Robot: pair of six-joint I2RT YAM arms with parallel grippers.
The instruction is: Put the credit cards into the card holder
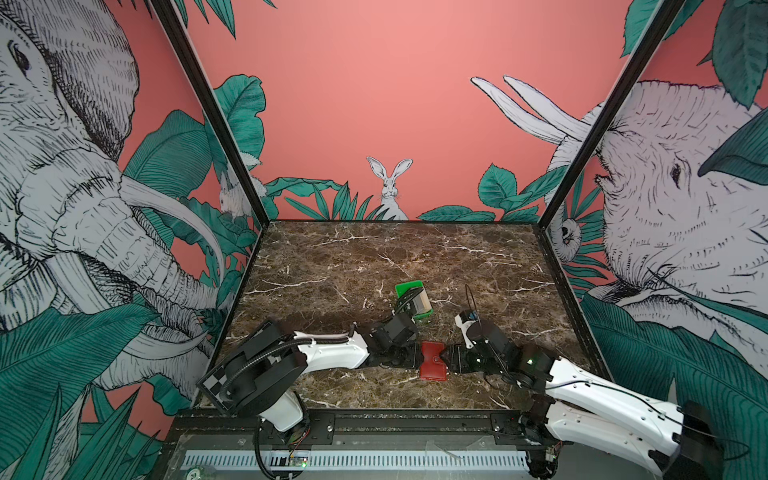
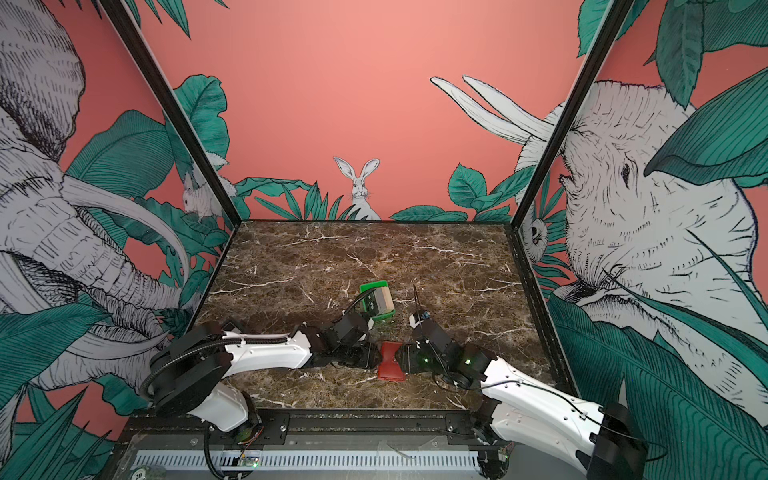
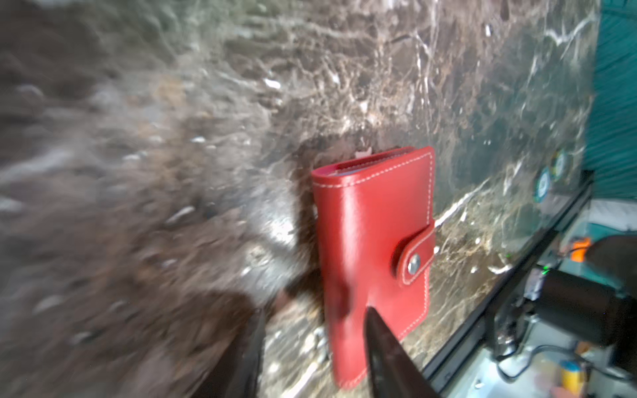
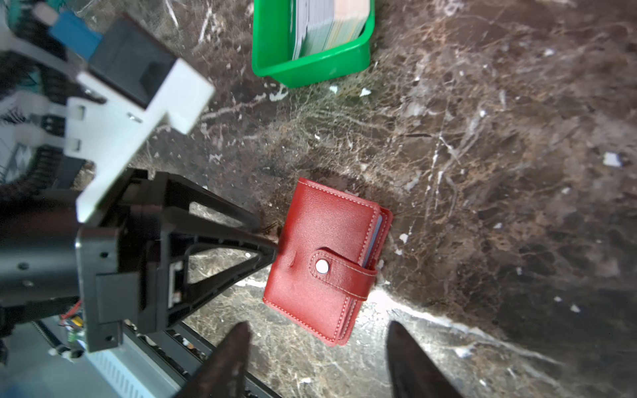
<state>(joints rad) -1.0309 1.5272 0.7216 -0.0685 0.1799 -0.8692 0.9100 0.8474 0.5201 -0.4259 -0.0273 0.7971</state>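
The red card holder (image 1: 433,365) (image 2: 390,360) lies closed and snapped on the marble table, near the front middle. My left gripper (image 1: 415,358) (image 2: 371,354) is low at its left edge, open. In the left wrist view one finger of the left gripper (image 3: 315,310) overlaps the card holder (image 3: 375,241) and the other is over bare table. My right gripper (image 1: 448,357) (image 4: 319,325) is open just right of the card holder (image 4: 327,262), holding nothing. The credit cards (image 1: 420,305) (image 2: 383,302) (image 4: 331,27) stand stacked in the green tray.
The green tray (image 1: 409,287) (image 2: 373,286) (image 4: 310,70) sits just behind the grippers, a little left of centre. Black frame posts and printed walls close in the table at the left, right and back. A black rail runs along the front edge (image 1: 415,419).
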